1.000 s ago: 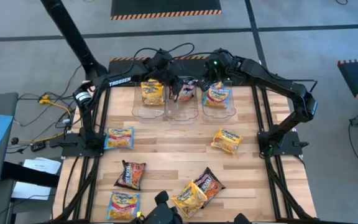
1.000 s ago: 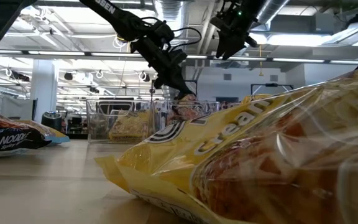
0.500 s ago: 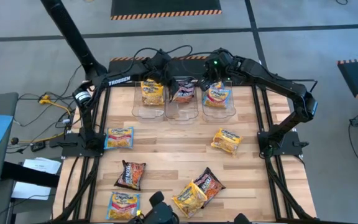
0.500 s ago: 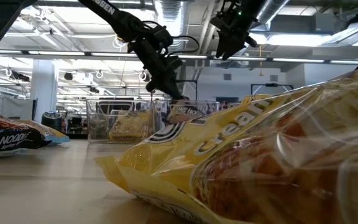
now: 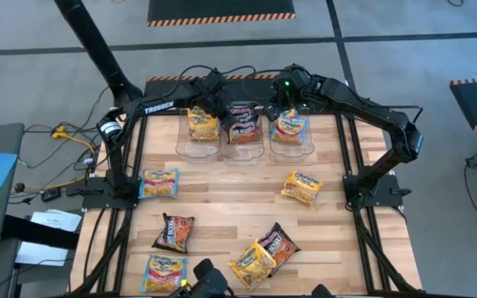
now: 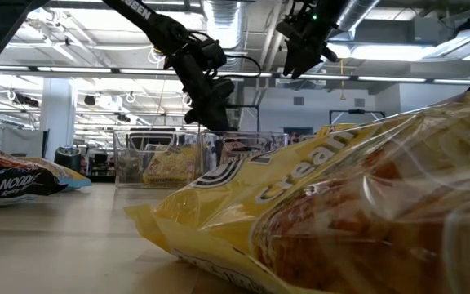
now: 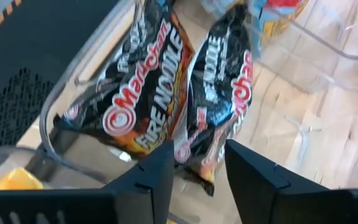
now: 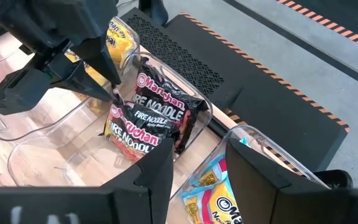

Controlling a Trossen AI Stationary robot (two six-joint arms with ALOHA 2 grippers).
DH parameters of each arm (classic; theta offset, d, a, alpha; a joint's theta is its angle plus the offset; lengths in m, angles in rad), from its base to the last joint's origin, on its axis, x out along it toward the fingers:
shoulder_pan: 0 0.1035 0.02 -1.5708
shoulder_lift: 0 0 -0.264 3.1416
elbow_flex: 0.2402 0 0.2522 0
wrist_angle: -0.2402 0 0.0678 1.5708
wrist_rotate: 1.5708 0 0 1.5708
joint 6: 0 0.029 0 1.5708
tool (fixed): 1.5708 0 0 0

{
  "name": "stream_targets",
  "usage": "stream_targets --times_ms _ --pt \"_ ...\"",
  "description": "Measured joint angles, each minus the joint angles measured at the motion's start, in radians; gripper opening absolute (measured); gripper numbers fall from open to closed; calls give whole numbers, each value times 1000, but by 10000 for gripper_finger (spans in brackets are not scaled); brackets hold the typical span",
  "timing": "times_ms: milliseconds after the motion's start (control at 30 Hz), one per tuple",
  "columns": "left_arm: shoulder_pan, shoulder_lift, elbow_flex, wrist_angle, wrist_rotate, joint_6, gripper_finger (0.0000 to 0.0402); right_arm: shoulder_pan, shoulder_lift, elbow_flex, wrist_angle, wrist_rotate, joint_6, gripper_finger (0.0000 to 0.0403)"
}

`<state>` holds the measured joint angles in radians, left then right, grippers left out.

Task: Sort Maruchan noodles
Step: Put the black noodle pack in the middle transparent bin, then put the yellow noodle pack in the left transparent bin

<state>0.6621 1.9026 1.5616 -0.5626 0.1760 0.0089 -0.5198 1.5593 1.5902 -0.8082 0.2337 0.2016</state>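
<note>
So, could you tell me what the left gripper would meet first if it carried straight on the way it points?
Most likely the dark Fire Noodle packets in the middle clear bin; the left gripper, open, points straight at them.

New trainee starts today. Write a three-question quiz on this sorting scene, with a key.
1. True or false: the middle bin holds dark packets.
2. How many packets lie loose on the table, outside the bins? A) three B) six C) nine
3. Fill in: the left gripper hovers with open fingers over the ____ bin, while the right gripper is over the right bin.

Key: 1 true; 2 B; 3 middle.
</note>
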Motion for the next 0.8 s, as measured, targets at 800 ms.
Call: stream_targets --times_ms 800 --pt "-2 -56 336 -629 21 113 142 63 -2 0 -92 -2 -24 170"
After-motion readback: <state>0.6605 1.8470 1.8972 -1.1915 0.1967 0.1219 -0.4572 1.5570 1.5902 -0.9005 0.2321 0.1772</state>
